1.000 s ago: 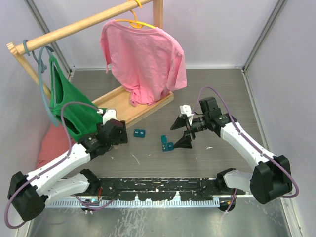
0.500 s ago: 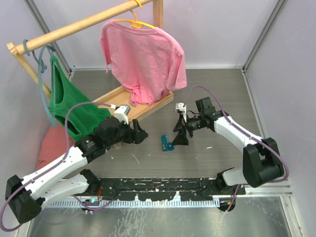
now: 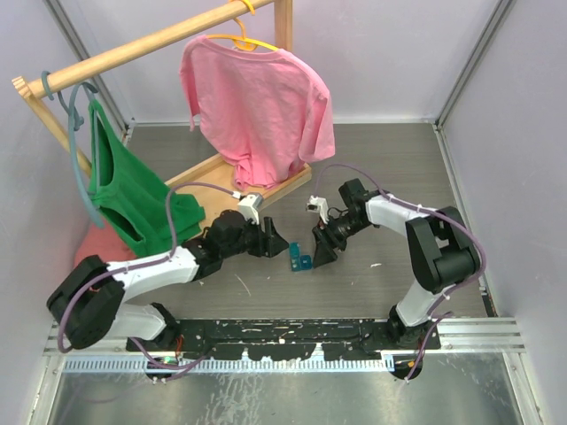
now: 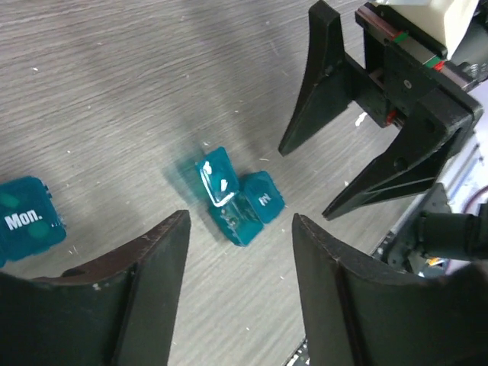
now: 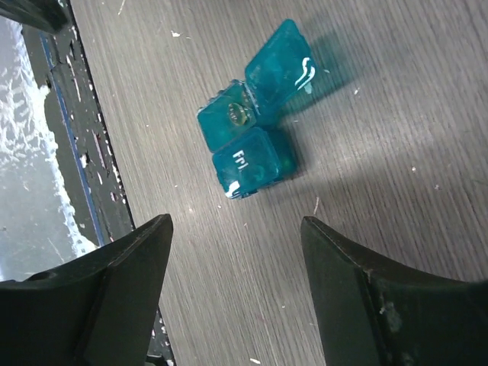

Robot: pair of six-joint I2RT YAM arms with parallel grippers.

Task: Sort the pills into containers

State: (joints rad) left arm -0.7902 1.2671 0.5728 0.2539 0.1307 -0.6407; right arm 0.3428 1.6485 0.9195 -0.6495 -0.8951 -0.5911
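Containers [image 4: 229, 200]: two counted, teal, on the table [image 3: 399, 168]. One lies between the left gripper [image 3: 273, 242] and the right gripper [image 5: 236, 222], one lid raised, its "Fri" lid closed. The other [image 4: 27, 221], marked "Mon.", sits apart. Both grippers' jaws stand apart, empty.

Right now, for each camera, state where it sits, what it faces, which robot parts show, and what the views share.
Top external: above and behind the bases, looking down on the table, clothes rack, left arm and right arm.
Left wrist: on the left arm, looking down past the open left end effector at the open pill box, right end effector opposite.
Right wrist: on the right arm, looking down between its fingers at that box.
Shared: all three show the pill box.
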